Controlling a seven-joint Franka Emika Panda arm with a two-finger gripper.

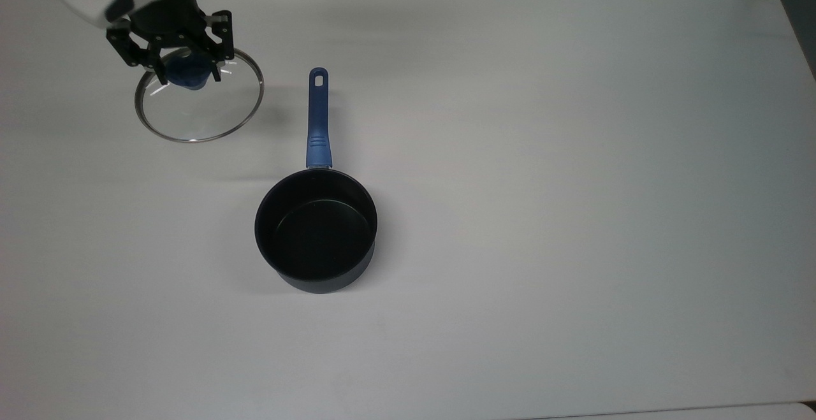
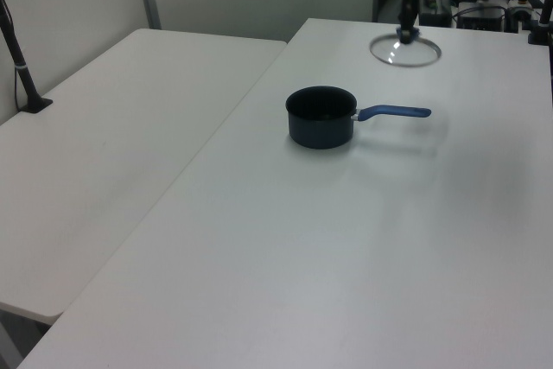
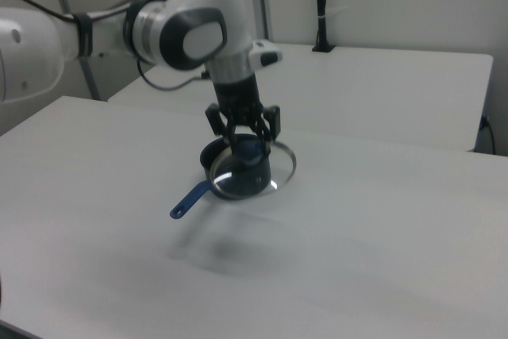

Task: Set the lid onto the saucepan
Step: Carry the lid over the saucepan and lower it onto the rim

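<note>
1. The claw [image 1: 183, 69] is clamped on the lid's [image 1: 199, 96] blue knob, holding it up off the worktop [image 1: 542, 184].
2. The saucepan [image 1: 316, 230] sits open, right of the lid in the top view.
3. Left to do: put the lid on it.

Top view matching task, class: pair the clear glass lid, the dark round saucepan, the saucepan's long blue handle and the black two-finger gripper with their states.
Things:
1 clear glass lid
2 dark round saucepan
3 long blue handle
4 black two-finger gripper

States:
a closed on the blue knob
b empty, on the table
c lifted off the table
d pointing to the top view's upper edge

Pairs: 1-c, 2-b, 3-d, 4-a
</note>
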